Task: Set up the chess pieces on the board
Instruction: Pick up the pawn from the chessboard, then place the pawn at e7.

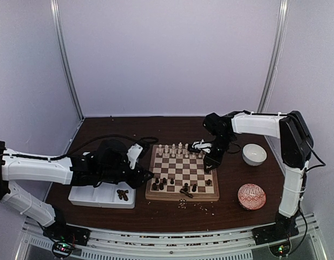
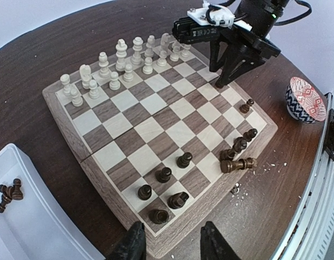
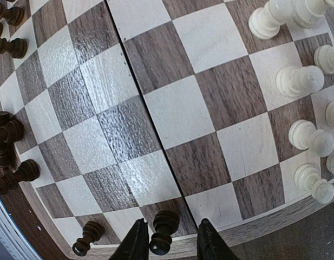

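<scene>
Dark-brown turned pawn (image 3: 164, 223) upright at board (image 3: 183, 108) edge between spread jaws of right gripper (image 3: 171, 230); left gripper (image 2: 172, 230) likewise spread.

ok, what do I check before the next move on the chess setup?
1. Left gripper open and empty: ok.
2. Right gripper grip on dark pawn: cannot tell; the jaws stand apart around it.
3. White pieces upright on far rows: ok.
4. Toppled dark piece at board edge: not ok.
5. Dark pieces in tray, not yet placed: not ok.
</scene>
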`<move>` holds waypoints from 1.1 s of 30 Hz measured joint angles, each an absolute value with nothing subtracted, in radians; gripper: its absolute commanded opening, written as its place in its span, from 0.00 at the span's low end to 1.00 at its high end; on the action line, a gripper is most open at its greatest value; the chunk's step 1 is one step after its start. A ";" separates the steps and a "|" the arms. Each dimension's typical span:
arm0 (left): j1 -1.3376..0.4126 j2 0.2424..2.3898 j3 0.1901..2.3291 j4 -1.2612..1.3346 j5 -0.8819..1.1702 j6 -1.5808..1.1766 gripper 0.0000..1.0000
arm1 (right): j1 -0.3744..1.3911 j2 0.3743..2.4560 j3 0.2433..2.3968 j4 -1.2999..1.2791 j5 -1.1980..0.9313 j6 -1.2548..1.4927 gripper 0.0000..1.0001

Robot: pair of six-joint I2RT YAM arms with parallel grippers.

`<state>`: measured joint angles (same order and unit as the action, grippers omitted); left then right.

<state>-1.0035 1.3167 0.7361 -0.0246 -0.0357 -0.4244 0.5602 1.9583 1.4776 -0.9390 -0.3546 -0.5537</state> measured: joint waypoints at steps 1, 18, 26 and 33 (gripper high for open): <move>-1.003 1.318 0.736 -0.025 -0.036 -0.425 0.35 | 0.562 1.958 1.474 -0.939 -0.352 -0.553 0.30; -1.005 1.328 0.736 -0.024 -0.029 -0.425 0.35 | 0.656 1.927 1.445 -0.946 -0.332 -0.546 0.11; -1.005 1.308 0.730 -0.023 -0.039 -0.429 0.35 | 0.793 1.975 1.581 -0.954 -0.336 -0.530 0.11; -1.005 1.288 0.706 -0.021 -0.049 -0.439 0.35 | 0.828 2.074 1.706 -0.976 -0.336 -0.524 0.12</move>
<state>-1.0054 1.2881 0.7059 -0.0212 -0.0494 -0.4393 0.8280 2.0739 1.7058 -0.9756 -0.3359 -0.5240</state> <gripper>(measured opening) 0.350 0.119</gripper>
